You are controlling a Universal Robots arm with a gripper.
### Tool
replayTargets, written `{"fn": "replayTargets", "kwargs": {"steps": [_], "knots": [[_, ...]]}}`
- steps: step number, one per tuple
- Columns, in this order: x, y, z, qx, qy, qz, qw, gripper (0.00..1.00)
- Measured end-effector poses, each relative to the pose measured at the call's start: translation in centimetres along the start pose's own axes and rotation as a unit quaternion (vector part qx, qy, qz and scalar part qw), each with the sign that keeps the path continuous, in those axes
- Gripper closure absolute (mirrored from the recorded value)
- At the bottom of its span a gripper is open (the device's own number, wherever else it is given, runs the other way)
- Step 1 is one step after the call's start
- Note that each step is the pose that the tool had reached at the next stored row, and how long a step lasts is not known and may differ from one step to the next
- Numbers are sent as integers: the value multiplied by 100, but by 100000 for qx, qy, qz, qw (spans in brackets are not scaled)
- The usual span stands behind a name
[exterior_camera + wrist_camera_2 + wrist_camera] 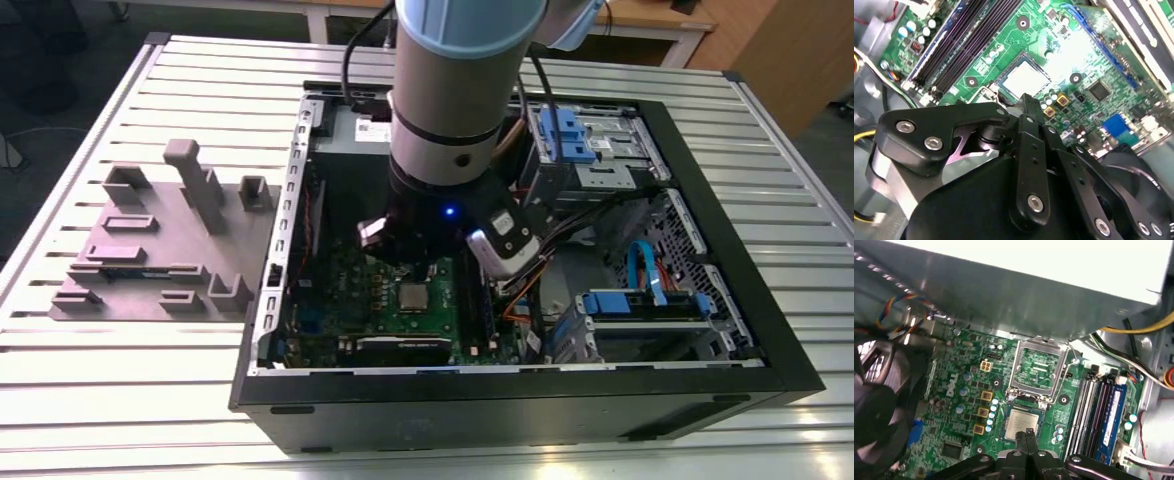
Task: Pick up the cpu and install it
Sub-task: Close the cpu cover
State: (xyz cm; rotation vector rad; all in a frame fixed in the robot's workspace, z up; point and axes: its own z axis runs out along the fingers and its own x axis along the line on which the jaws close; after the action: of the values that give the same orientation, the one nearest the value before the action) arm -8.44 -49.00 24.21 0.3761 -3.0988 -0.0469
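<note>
Closest to us in the first wrist view, the gripper (1028, 434) has its two fingers brought together at the tips, and we see nothing clamped between them. The tips hang over the near edge of the cpu (1021, 424), so the chip lies straight ahead of the fingers and a little beyond them. Whether they touch its lid we cannot tell.

The cpu lies flat in its seat on the green motherboard (959, 405). It is square, so it has no long axis to speak of. Its edges run parallel to the memory slots (1094, 405) beside it.

Just past the chip, the metal socket frame (1039, 367) stands swung open, touching it at the hinge side. We judge the chip placed but not yet locked down.

The second wrist view looks the other way over the gripper's black linkages. It gives us the chip's bright lid clear of the fingers, but not the open frame, which the first wrist view makes plain.

Farther off, the exterior view places the chip low on the board inside the open computer case (534, 400), directly beneath the arm (454, 100). A grey fixture block (147, 250) sits well apart on the slatted table (134, 380), toward the exterior view's left.
</note>
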Motion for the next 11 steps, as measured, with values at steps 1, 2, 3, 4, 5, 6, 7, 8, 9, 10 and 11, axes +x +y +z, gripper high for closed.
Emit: {"fn": "replayTargets", "kwargs": {"steps": [1,2,3,4,5,6,7,8,9,10,11], "knots": [[0,0,0,9,21,-780,99997,90],[0,0,0,23,50,-1535,99988,90],[0,0,0,37,75,-2337,99973,90],[0,0,0,49,100,-3099,99952,90],[0,0,0,59,124,-3880,99925,90],[0,0,0,73,149,-4616,99893,90],[0,0,0,86,177,-5453,99851,90],[0,0,0,97,198,-6165,99810,90],[0,0,0,108,221,-6854,99765,90],[0,0,0,119,240,-7457,99721,90],[0,0,0,128,259,-8034,99676,90]]}}
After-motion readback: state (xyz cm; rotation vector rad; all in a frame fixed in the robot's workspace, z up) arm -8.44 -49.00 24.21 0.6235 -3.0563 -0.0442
